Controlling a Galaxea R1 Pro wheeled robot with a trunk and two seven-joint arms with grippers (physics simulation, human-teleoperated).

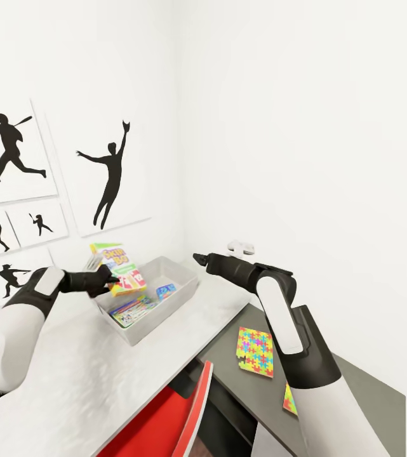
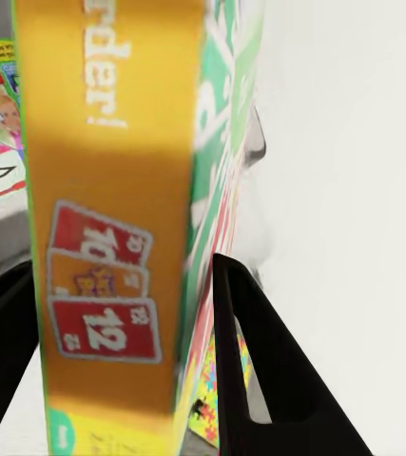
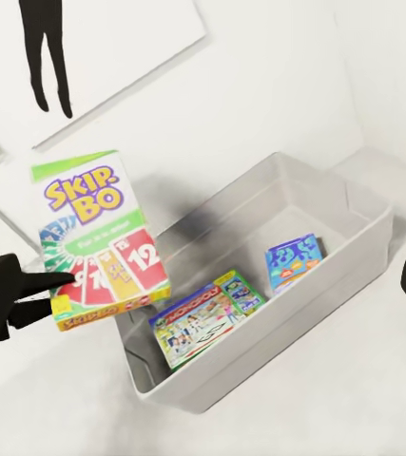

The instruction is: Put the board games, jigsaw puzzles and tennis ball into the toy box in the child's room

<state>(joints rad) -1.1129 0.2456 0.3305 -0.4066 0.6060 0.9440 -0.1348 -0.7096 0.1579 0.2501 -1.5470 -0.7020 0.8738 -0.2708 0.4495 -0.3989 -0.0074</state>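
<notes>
I am holding the Skip-Bo box (image 1: pixel 119 268) in my left pincer (image 1: pixel 105 280), which is clenched on its lower edge, and the box is hanging just above the near-left rim of the toy box (image 1: pixel 165 309) on the white bench (image 1: pixel 89 374). It is standing nearly upright, its long axis running up and down and leaning a little away from the toy box, its printed face turned toward my right arm and its title end pointing up at the wall pictures (image 1: pixel 111 171). What is worrying me is that it is sitting over the rim rather than over the middle of the toy box: if I am letting go here, I judge it could catch the rim, tip outward and land on the bench beside the toy box. The grip is also on a narrow edge, so the box could pivot between the fingers (image 2: pixel 250 380) as I am tilting it. Inside the toy box a colourful board game (image 1: pixel 132 310) and a small blue box (image 1: pixel 166 291) are already lying flat, leaving room between them. Further right, my right pincer (image 1: pixel 200 259) is hovering beyond the far corner of the toy box, its fingers spread and gripping nothing. Right of the toy box, off the bench on the dark grey table top, one jigsaw puzzle (image 1: pixel 255 351) is lying flat and another (image 1: pixel 289 401) is peeking from behind my right arm.
</notes>
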